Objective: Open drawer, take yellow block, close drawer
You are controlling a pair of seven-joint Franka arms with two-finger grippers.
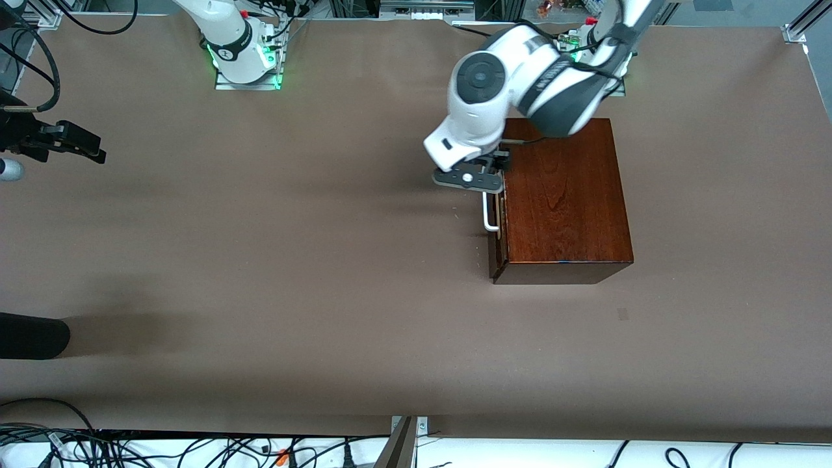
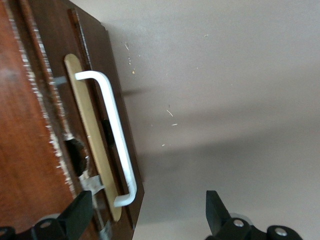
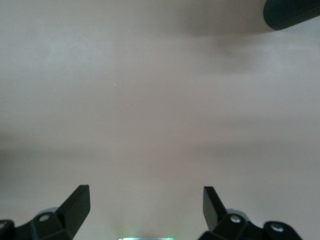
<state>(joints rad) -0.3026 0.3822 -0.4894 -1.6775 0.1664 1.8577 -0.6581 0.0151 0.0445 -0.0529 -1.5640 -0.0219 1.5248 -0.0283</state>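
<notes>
Barely started: my left gripper (image 1: 492, 185) hangs wide open over the white handle (image 2: 116, 135) of the shut drawer (image 1: 498, 224), the yellow block unseen, while my right gripper (image 3: 145, 200) waits, spread wide.

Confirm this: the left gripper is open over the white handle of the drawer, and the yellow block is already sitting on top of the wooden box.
One part is wrong. No yellow block shows anywhere; the front view shows the wooden box with a bare top. The rest holds: the left gripper is open over the white handle of the drawer, as the left wrist view shows.
</notes>
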